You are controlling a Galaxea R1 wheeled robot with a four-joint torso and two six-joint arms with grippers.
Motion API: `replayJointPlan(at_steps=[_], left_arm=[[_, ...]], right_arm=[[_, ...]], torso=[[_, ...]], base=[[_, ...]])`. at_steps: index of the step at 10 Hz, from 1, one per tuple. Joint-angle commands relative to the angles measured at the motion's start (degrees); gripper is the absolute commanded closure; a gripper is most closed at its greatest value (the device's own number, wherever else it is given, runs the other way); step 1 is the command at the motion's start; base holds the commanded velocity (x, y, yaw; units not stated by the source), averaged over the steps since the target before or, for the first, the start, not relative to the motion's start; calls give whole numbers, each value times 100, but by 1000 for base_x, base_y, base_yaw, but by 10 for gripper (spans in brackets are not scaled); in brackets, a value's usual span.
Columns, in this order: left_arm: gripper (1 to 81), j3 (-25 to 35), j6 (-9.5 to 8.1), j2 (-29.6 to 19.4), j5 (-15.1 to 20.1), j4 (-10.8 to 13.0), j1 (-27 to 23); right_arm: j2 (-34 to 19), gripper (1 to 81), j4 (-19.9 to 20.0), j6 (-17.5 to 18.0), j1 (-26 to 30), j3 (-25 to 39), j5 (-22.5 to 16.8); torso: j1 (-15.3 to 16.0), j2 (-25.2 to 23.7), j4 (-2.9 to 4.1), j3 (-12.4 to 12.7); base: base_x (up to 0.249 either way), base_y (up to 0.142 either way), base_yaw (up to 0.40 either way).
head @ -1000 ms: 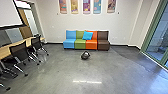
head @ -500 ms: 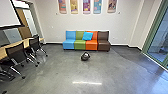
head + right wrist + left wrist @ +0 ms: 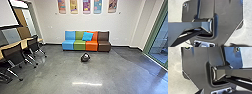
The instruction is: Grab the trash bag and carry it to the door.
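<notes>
And there's the bag point(image 3: 85, 57), dark and low on the floor point(image 3: 62, 71), in front of the sofa point(image 3: 103, 44) with its blue cushion point(image 3: 87, 36)! Over on the left, black chairs point(image 3: 12, 53) jut out from the bench point(image 3: 24, 43), while green-framed glass point(image 3: 160, 42) lines the right side. As for the jaws, left and right, open or closed, I cannot tell!

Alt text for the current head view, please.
A dark bag sits on a grey floor before a sofa of blue, green, orange and brown seats, bearing a blue pillow. Chairs stand by a table at left; posters hang above.
</notes>
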Motion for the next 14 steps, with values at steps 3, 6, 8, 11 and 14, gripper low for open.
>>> replayJointPlan(at_steps=[3,6,8,11,14], left_arm=[[10,18,11,16,394,14,-174],[10,18,11,16,394,14,-174],[10,18,11,7,394,14,-174],[10,18,11,16,386,5,-174],[10,18,11,7,386,5,-174]], right_arm=[[37,10,-89,-61,102,23,-351],[28,10,-89,-61,102,23,-351],[37,10,-89,-61,102,23,-351],[37,10,-89,-61,101,23,-351],[37,10,-89,-61,102,23,-351]], torso=[[0,0,0,0],[0,0,0,0],[0,0,0,0],[0,0,0,0],[-2,0,0,0]], base=[[165,0,0],[167,0,0],[168,0,0],[168,20,0],[168,76,0]])
